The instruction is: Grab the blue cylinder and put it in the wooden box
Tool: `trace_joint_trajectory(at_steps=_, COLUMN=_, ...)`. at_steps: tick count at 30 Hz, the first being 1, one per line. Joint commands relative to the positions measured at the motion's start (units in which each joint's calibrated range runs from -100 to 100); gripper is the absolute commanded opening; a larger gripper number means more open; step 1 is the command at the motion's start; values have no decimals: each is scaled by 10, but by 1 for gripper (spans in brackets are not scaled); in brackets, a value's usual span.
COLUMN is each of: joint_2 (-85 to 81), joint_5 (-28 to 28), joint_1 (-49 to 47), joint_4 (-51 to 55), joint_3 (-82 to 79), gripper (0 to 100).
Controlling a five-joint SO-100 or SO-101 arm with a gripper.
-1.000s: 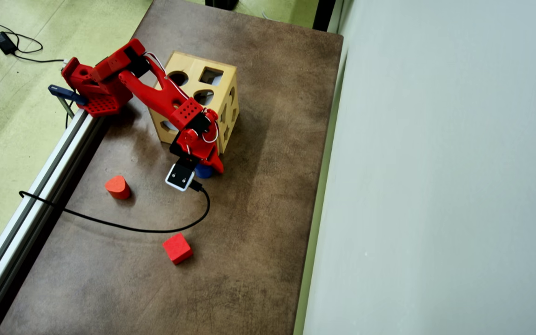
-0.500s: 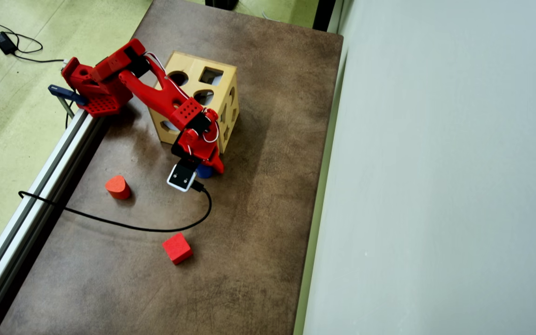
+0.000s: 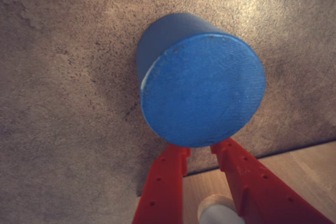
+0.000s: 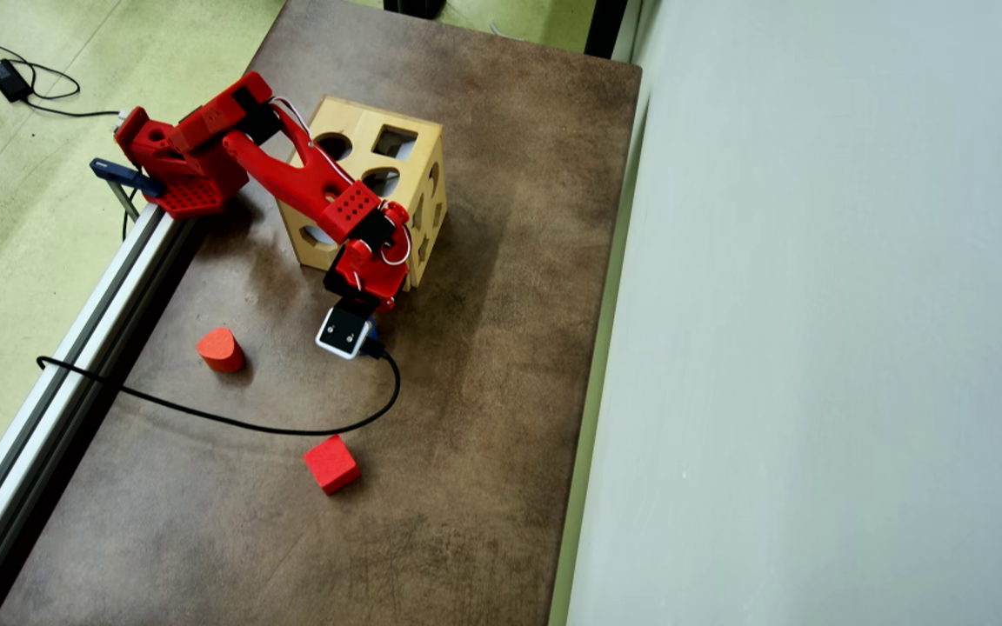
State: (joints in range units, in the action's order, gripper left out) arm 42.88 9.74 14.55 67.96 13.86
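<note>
blue cylinder (image 3: pixel 202 90) stands upright, flat round top lightly scuffed.

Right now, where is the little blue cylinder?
In the wrist view the blue cylinder stands on the brown table just beyond the gripper, with the wooden box close in front.

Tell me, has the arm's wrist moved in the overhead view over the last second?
Yes. The wrist has edged right in the frame, now almost hiding the blue cylinder.
</note>
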Motion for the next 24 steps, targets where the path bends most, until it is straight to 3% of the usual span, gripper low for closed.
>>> trace_joint_trajectory(at_steps=1, joint_2=-15, joint_5=-2, joint_1=-13, joint_4=4, joint_3=20, gripper=12)
trace_joint_trajectory(at_steps=8, joint_2=-15, joint_5=-15, joint_1=-7, joint_4=9, joint_3=8, gripper=25)
trace_joint_trajectory(at_steps=24, joint_2=-16, joint_5=-15, joint_1=-4, joint_4=102, joint_3=18, gripper=25)
